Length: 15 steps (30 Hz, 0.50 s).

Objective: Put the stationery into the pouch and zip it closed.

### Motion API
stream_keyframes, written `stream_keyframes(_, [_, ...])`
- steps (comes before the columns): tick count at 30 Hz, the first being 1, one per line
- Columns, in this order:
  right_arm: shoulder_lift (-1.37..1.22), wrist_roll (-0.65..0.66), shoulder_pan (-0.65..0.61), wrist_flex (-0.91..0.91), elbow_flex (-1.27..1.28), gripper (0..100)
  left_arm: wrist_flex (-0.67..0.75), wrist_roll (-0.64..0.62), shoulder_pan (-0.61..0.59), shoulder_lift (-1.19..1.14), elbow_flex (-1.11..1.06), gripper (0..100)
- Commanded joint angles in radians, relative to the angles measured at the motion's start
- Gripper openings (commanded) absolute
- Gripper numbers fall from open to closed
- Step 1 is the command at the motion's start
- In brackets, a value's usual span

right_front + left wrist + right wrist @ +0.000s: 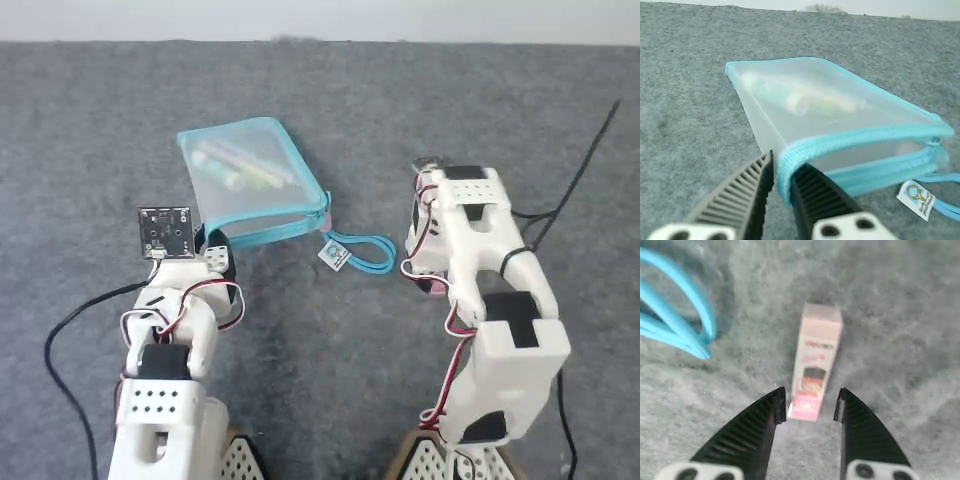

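Carpet, grey and coarse, covers the whole table under both arms. On it lies a translucent plastic pouch with turquoise zipper trim, flat and angled away from the left arm, with a few pale and green pens showing through its wall. The left gripper sits at the pouch's near corner, its ribbed black fingers pressed together on the turquoise zipper edge, which runs up between them. A turquoise cord loop trails from the pouch's other near corner towards the right arm, with a small white tag beside it. From the right wrist, a small pink rectangular box lies flat on the carpet, just beside the cord loop and outside the pouch. The right gripper hangs over the box's near end with its fingers spread, one on either side; one tip is almost against the box and the other is a little off it.
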<state>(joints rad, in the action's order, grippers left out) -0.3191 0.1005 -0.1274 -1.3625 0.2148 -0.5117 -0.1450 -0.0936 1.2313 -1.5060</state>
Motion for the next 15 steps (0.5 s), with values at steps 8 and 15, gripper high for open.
stream_keyframes(8, [-0.054,0.014,-0.004,0.016,0.002,14.7,0.032,0.006,0.0,0.003,0.031,1])
stream_keyframes(15, [-0.051,0.109,-0.007,0.016,-0.006,1.2,0.032,0.006,0.0,0.003,0.033,1])
